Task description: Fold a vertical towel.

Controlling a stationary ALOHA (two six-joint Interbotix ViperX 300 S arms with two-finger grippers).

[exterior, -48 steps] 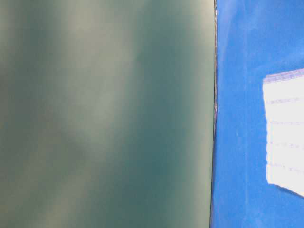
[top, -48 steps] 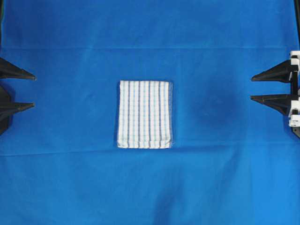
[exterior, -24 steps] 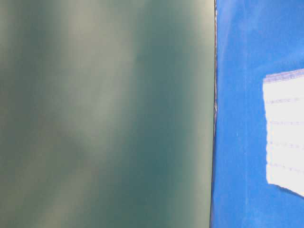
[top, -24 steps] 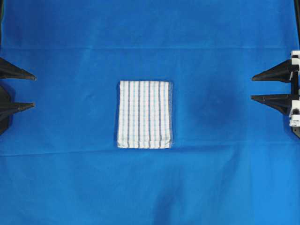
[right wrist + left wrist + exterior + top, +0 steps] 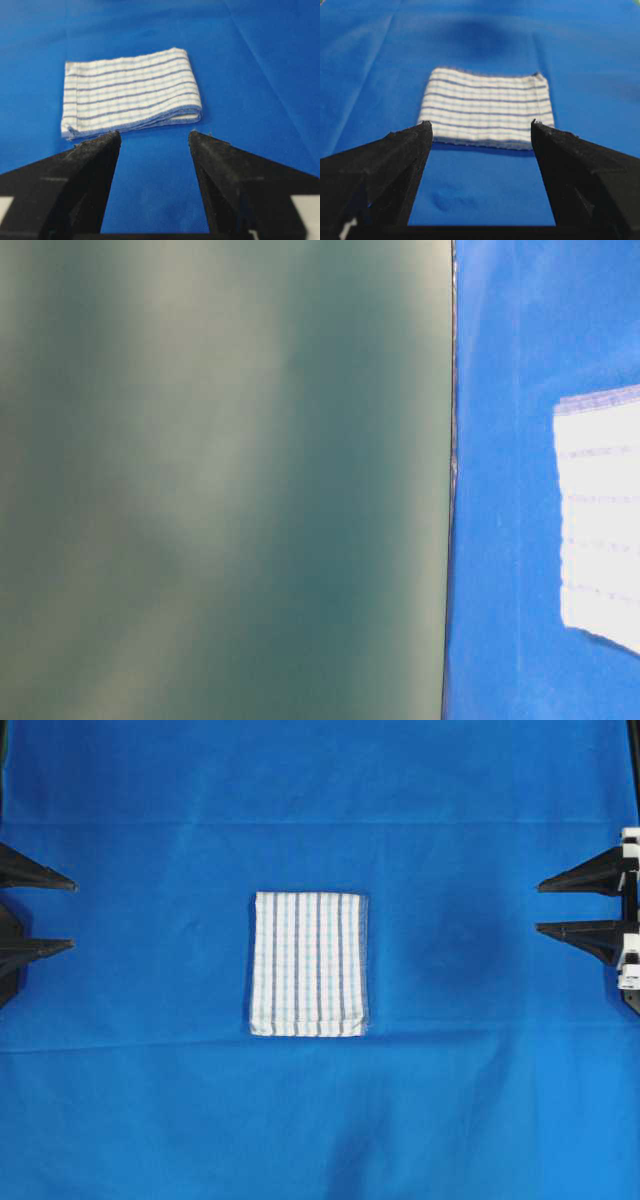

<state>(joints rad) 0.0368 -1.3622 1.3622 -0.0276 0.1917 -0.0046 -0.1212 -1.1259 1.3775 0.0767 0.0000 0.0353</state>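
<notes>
The towel point(image 5: 308, 964), white with thin blue stripes, lies folded into a compact rectangle at the middle of the blue cloth. It also shows ahead of each wrist camera as the towel point(image 5: 487, 108) and the towel point(image 5: 130, 91), with stacked layers at its near edge, and at the right edge of the table-level view as the towel point(image 5: 600, 515). My left gripper point(image 5: 74, 914) stands open at the left edge, far from the towel, nothing between its fingers. My right gripper point(image 5: 537, 907) stands open at the right edge, equally apart. The left gripper point(image 5: 481, 129) and right gripper point(image 5: 155, 135) frame only blue cloth.
A large plain blue cloth point(image 5: 320, 1120) covers the whole table, with faint creases across it. A blurred grey-green surface point(image 5: 220, 480) fills the left two thirds of the table-level view.
</notes>
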